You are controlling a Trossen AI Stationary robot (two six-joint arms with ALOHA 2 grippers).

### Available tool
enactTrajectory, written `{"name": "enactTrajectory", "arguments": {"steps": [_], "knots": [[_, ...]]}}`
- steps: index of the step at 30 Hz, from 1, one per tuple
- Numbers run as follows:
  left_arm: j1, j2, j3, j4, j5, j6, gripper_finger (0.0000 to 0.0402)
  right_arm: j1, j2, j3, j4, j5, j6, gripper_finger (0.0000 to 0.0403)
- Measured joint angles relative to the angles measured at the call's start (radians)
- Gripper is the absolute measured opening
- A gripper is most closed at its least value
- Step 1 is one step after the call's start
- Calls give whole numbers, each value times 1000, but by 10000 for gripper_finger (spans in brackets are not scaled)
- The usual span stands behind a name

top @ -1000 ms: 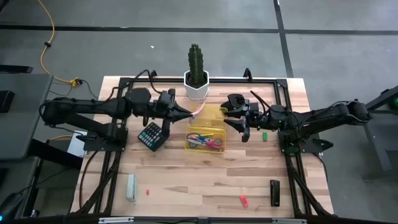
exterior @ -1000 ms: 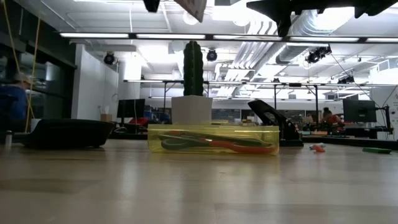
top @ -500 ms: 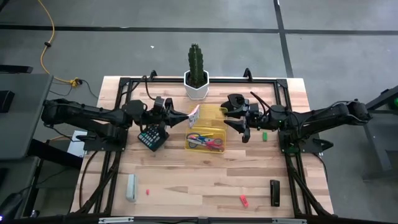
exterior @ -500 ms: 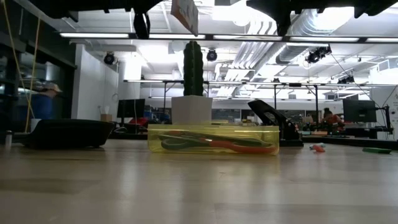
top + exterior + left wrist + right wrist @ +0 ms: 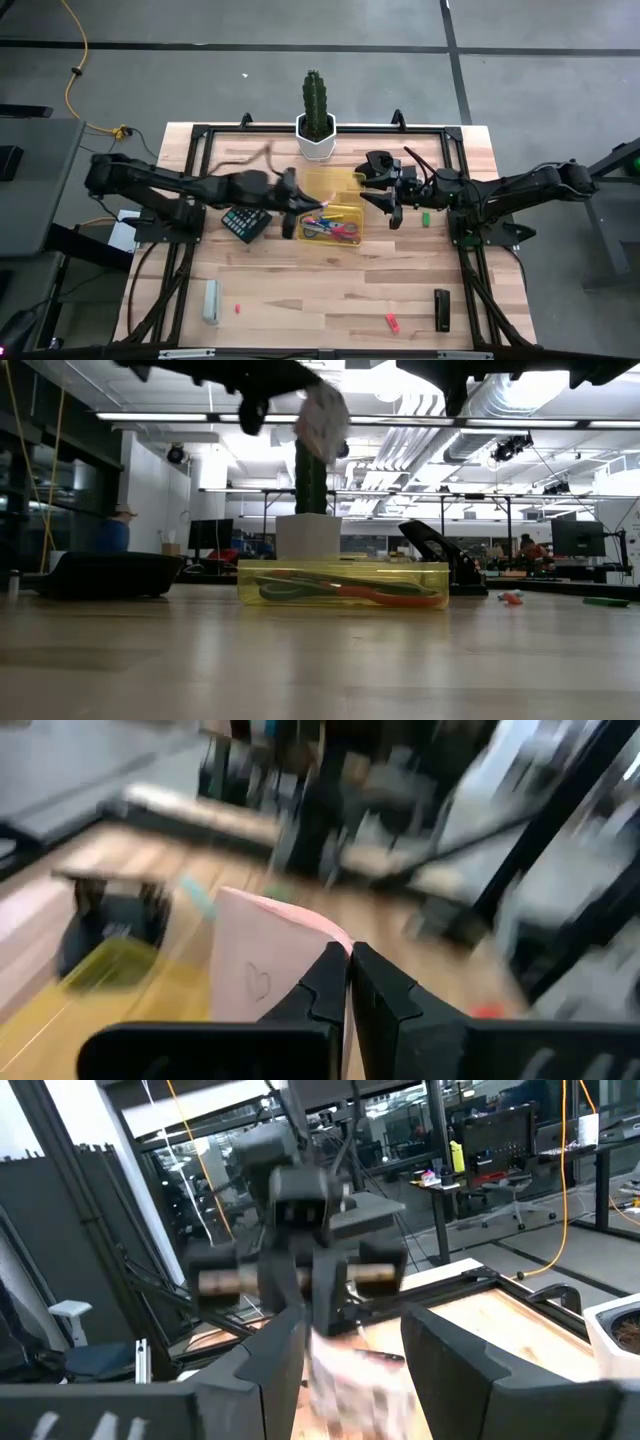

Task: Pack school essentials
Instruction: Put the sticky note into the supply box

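Left claw point(image 5: 303, 212) over the yellow tray point(image 5: 345, 185), pinched tight on one pink sticky pad point(image 5: 262, 970), pad up in the air above the tray's left end. Right claw point(image 5: 385, 203) hangs just right of the tray, fingers spread, nothing in it. In the tray: 2 pairs of scissors point(image 5: 331, 226), one blue-handled, one red. On the bench point(image 5: 320, 290): 1 calculator point(image 5: 243, 219), 1 cactus point(image 5: 316, 102) in a white pot, 1 green piece point(image 5: 425, 217), 2 red bits point(image 5: 392, 322), 2 black items point(image 5: 442, 309), 1 pale eraser-like block point(image 5: 210, 301).
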Motion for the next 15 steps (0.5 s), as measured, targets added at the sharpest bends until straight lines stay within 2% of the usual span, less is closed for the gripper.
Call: {"name": "enactTrajectory", "arguments": {"steps": [4,8,15], "knots": [[-23,161,139,-139,-59,100,0,0,0,0,5,0,0,161],[-35,304,228,-156,-145,179,0,0,0,0,5,0,0,161],[-47,470,315,-166,-158,194,0,0,0,0,4,1,0,161]]}}
